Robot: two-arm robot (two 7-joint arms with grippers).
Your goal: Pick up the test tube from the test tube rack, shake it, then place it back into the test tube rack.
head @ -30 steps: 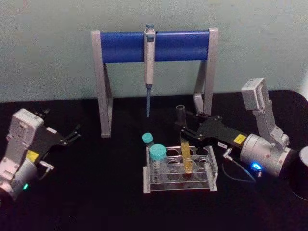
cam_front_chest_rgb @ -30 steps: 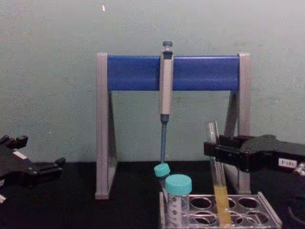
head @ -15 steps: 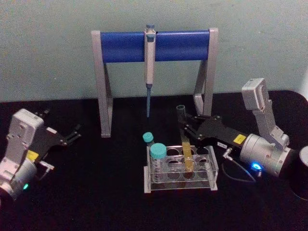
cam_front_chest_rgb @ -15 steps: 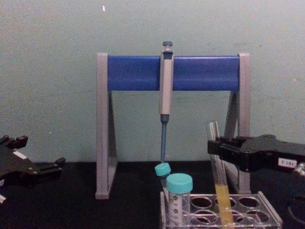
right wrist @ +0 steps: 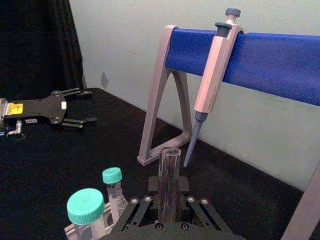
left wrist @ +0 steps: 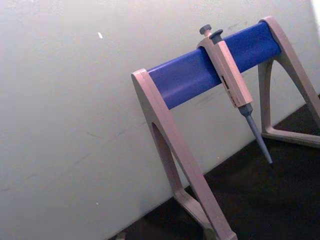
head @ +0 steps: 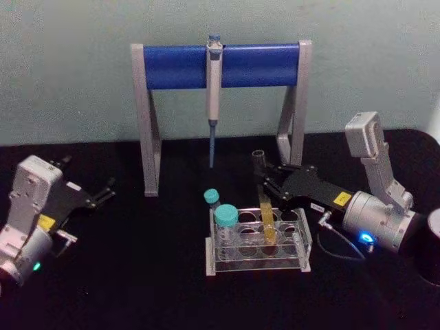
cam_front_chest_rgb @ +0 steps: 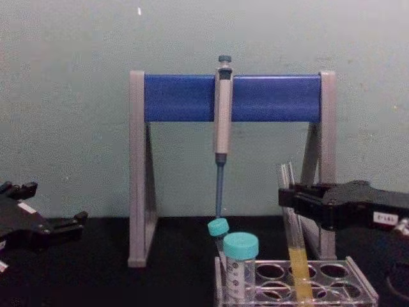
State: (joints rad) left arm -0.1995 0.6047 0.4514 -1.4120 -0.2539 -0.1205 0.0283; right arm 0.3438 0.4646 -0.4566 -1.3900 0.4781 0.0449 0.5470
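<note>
Item 1. Test tube (head: pixel 267 223): long, thin, clear glass, uncapped, with yellow liquid in its lower part. It is standing with its foot in a hole of the rack's middle columns and leaning slightly. Its open mouth is rising well above the rack, as the chest view (cam_front_chest_rgb: pixel 298 275) is showing.

Item 2. Test tube rack (head: pixel 254 262): low, clear plastic, with rows of round holes. It is sitting on the black counter (head: pixel 137 275), right of centre and in front of the stand.

Item 3. Right gripper (head: pixel 263 182): black and coming in from the counter's right edge. Its fingers are pinching the test tube's upper part above the rack, with the glass rim projecting over them in the right wrist view (right wrist: pixel 169 202).

Item 4. Left gripper (head: pixel 108 190): hanging idle near the counter's left edge, well apart from the rack, with its fingers spread.

Item 5. Two teal-capped tubes (head: pixel 225 216): occupying the rack's left end.

Item 6. Grey-and-blue pipette stand (head: pixel 172 67): standing along the counter's back edge and carrying a grey pipette (head: pixel 214 89) with its blue tip pointing down.
</note>
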